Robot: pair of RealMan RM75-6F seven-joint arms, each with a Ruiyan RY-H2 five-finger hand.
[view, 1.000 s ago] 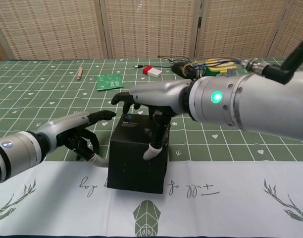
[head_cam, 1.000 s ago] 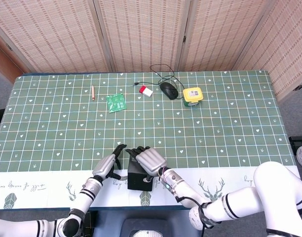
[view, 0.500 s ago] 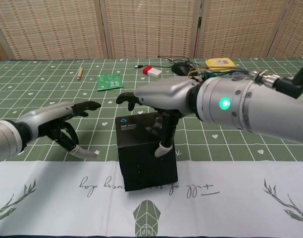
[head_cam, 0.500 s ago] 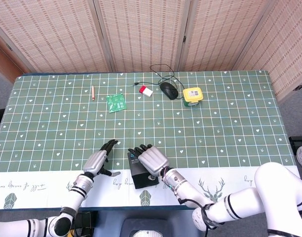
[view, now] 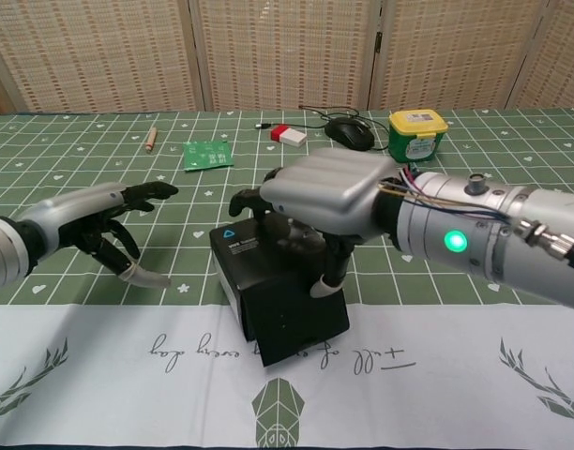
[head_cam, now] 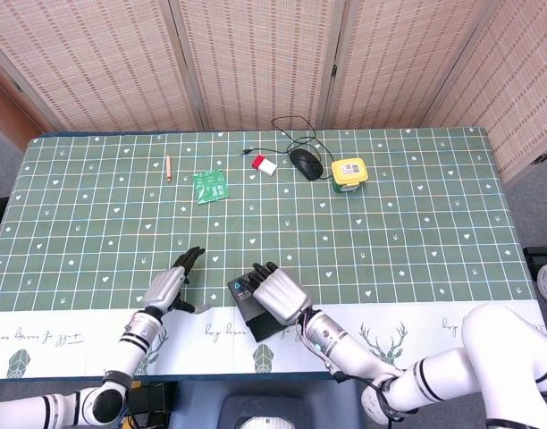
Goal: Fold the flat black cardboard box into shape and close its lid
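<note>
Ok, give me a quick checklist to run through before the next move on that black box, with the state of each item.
1. Black box folded into shape: ok, it stands as a cube.
2. Lid closed: cannot tell, the right hand covers the top.
3. Right hand on the box: ok, it rests on top, fingers over the far edge.
4. Left hand off the box: ok, apart and holding nothing.
5. Box squared to the table edge: not ok, it sits turned at an angle.

Silver-grey left hand (view: 99,228) with black fingers and pale tips, bulkier silver right hand (view: 329,200), coloured wires at its wrist, glowing green light on the grey forearm, glossy white upper arms
</note>
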